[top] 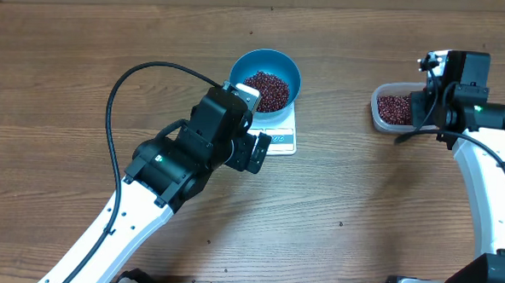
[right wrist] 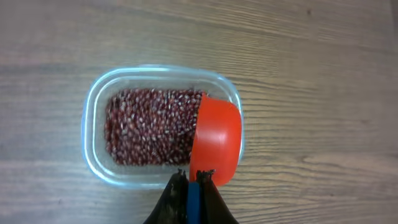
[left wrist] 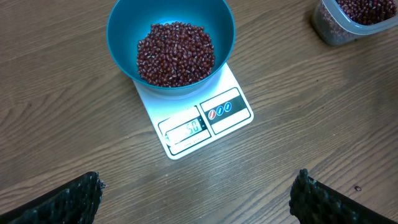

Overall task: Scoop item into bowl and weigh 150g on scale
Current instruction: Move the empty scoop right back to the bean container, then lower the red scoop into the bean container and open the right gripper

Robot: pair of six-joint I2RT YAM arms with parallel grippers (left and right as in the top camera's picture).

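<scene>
Weighing is judged nearly finished. From overhead, the bowl (top: 241, 66) of beans (top: 267, 87) is seen on the scale (top: 284, 139), just ahead of the left hand (top: 255, 151).

From the left wrist, that hand is shown spread wide and empty. The display (left wrist: 186, 129) cannot be read with certainty, so a check of it is called for next.

From the right wrist, the right hand (right wrist: 193, 186) is clamped on the scoop (right wrist: 216, 143), which lies just ahead over the container (right wrist: 92, 127).

Even, bright light from above; sharpness varies by view.
A soft shadow lies on the scale (left wrist: 186, 102) just under the bowl (left wrist: 124, 31), whose inner wall carries a pale sheen. The clear container (right wrist: 93, 124) and orange scoop (right wrist: 217, 137) look slightly blurred; the jaws below the scoop are near black.
</scene>
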